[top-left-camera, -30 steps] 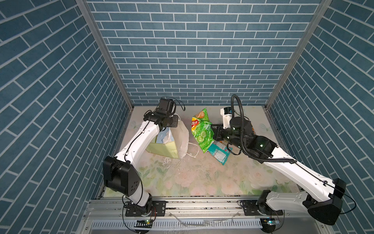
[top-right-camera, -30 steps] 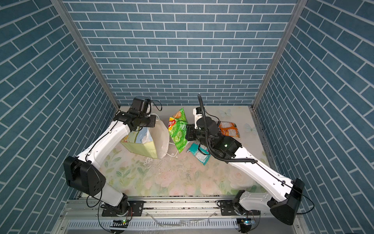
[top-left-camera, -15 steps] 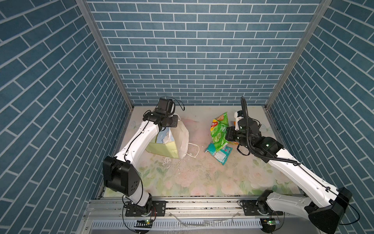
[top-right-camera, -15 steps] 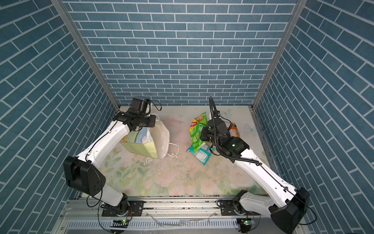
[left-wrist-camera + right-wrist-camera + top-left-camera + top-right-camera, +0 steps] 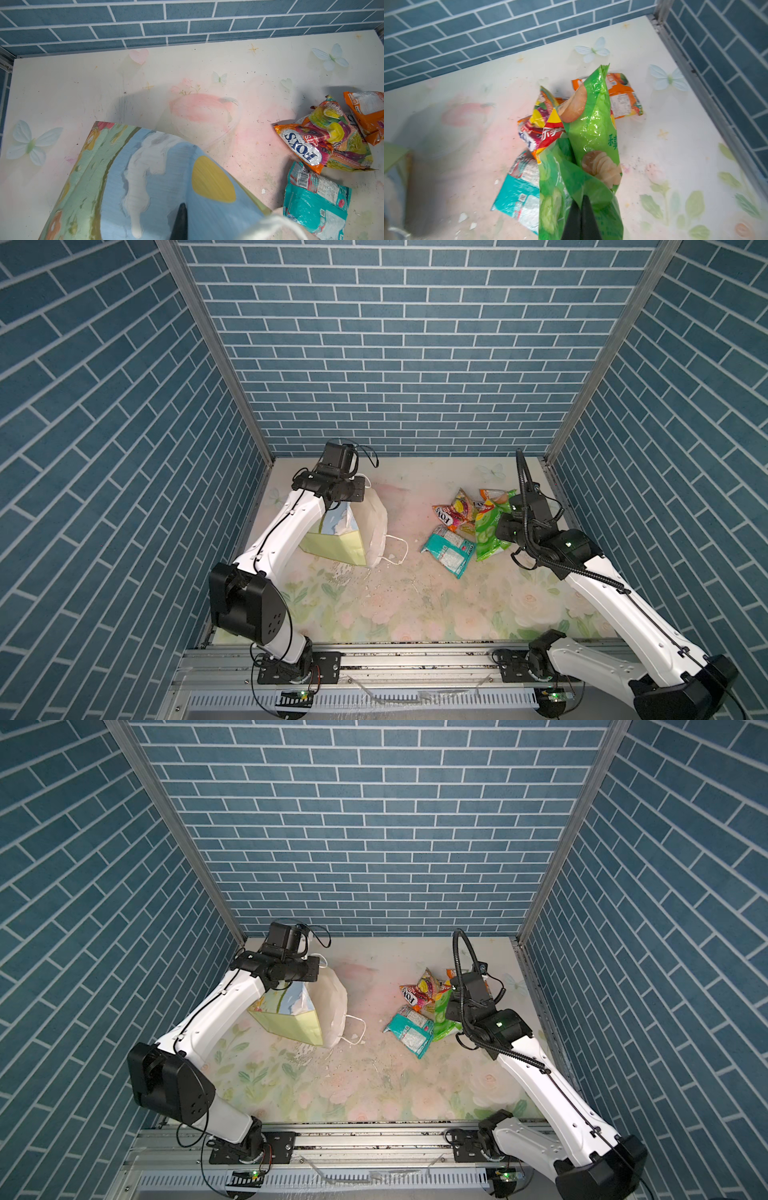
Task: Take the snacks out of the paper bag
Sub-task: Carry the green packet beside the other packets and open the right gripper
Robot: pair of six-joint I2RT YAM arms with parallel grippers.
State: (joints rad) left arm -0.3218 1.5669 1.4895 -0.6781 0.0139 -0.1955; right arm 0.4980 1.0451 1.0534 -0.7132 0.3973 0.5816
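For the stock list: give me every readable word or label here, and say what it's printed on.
"FOX'S": fruit-print packet, upside down in the left wrist view.
"LEMON &", rest blurred: packet under it.
"乐事": green chip bag.
Too small to read: print on teal packet and orange packet.

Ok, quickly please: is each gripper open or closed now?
Left gripper: closed on the paper bag.
Right gripper: closed on the green snack packet.
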